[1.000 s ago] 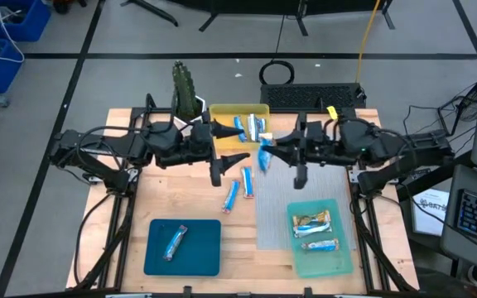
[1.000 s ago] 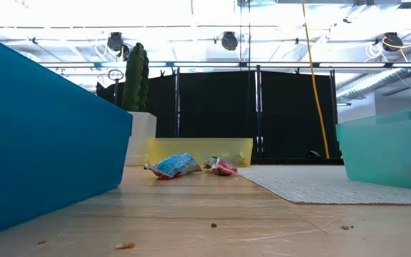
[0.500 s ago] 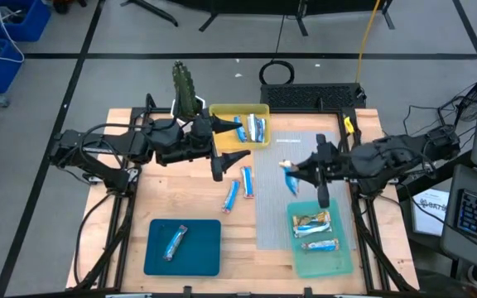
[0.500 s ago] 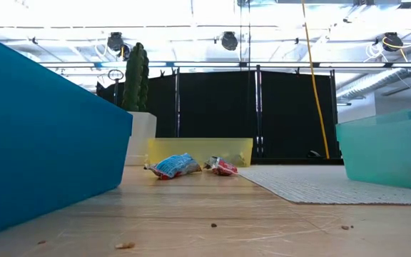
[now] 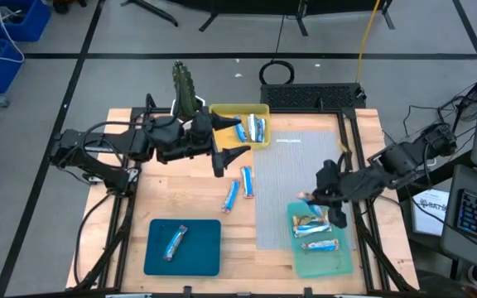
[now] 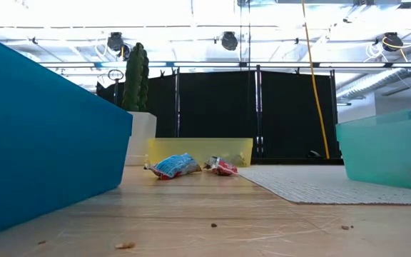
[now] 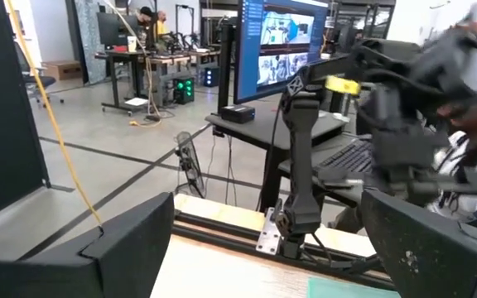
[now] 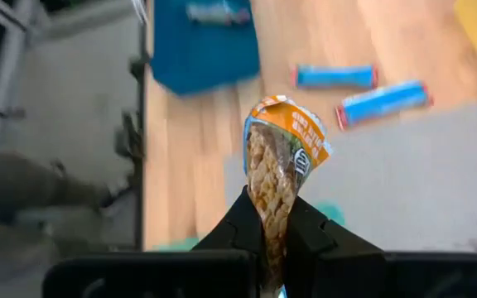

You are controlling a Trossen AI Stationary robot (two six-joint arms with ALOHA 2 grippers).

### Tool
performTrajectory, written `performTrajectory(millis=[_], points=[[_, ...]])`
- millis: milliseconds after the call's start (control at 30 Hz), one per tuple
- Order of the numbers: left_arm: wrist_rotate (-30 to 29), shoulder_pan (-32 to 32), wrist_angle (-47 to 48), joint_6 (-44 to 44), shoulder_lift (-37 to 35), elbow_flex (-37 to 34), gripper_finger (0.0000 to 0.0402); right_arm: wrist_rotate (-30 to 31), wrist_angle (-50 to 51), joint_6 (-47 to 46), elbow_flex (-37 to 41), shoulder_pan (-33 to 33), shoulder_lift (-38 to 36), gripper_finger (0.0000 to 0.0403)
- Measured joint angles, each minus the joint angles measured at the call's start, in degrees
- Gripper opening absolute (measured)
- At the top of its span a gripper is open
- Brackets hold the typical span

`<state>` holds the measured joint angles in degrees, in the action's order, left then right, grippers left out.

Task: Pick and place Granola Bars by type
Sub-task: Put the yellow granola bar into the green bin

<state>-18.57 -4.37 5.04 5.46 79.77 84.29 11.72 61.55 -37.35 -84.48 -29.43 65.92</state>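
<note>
While your right gripper (image 5: 315, 199) hangs over the near-side light teal tray (image 5: 345, 258), its jaws are clamped tight on a granola bar (image 8: 278, 170) in an orange-and-clear wrapper, gripped by one end so the rest stands clear of the fingers (image 8: 243, 228). That tray sits at the near right of the desk (image 5: 189, 194) and already contains one tan bar and some blue-and-white ones. At the near left you have a dark teal tray (image 5: 205, 248) with one blue bar (image 5: 174, 241) lying in it. Further in, on the bare wood at mid-desk, two blue bars (image 5: 239, 189) lie side by side, just apart, beside the edge of the grey mat (image 5: 284, 174). Beyond them, your left gripper (image 5: 224, 148) hovers near the yellow tray (image 5: 222, 112), jaws spread wide and holding nothing. The yellow tray, at the far edge, holds several blue-and-white bars (image 5: 252, 128). A cactus in a pot (image 5: 185, 88) stands just left of that tray. From desk level, two bars (image 6: 190, 165) show in front of the yellow tray.
</note>
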Motion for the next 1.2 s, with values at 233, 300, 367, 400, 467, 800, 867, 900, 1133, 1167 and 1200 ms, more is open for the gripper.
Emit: performTrajectory(millis=[233,300,367,400,467,800,867,900,1133,1167,1200], points=[[0.1,1.0,0.0,0.8,0.0,0.0,0.0388,-5.3,10.0,-0.4,-1.9,-2.5,7.6,0.0009],[0.1,1.0,0.0,0.8,0.0,0.0,0.0388,-6.9,12.4,-0.4,-2.0,-3.2,9.9,0.0009],[0.1,1.0,0.0,0.8,0.0,0.0,0.0388,-7.7,14.0,-0.3,-2.0,-4.1,11.8,0.0009],[0.1,1.0,0.0,0.8,0.0,0.0,0.0388,-7.9,14.6,-0.1,-2.0,-4.5,12.6,0.0009],[0.2,1.0,0.4,0.8,0.0,0.0,0.0388,-8.5,15.3,0.1,-2.0,-5.2,13.9,0.0009],[0.6,1.0,2.7,1.1,0.0,0.0,0.0388,-8.7,16.7,1.1,-2.1,-6.0,18.1,0.0009],[0.6,1.0,2.7,1.1,0.0,0.0,0.0388,-7.4,16.7,1.1,-2.1,-6.6,19.2,0.0009],[0.6,1.0,2.6,1.1,0.0,0.0,0.0388,-7.1,16.7,1.0,-2.1,-6.8,19.8,0.0009],[0.7,0.7,2.4,1.1,0.0,0.0,0.0388,-7.4,11.5,-0.1,2.0,-8.3,22.3,0.0009],[0.7,0.6,2.4,1.1,0.0,0.0,0.0388,-7.6,10.2,-0.7,3.2,-8.3,22.3,0.0009],[0.7,0.5,2.4,1.1,0.0,0.0,0.0388,-8.4,9.4,-1.2,4.3,-8.3,22.3,0.0009]])
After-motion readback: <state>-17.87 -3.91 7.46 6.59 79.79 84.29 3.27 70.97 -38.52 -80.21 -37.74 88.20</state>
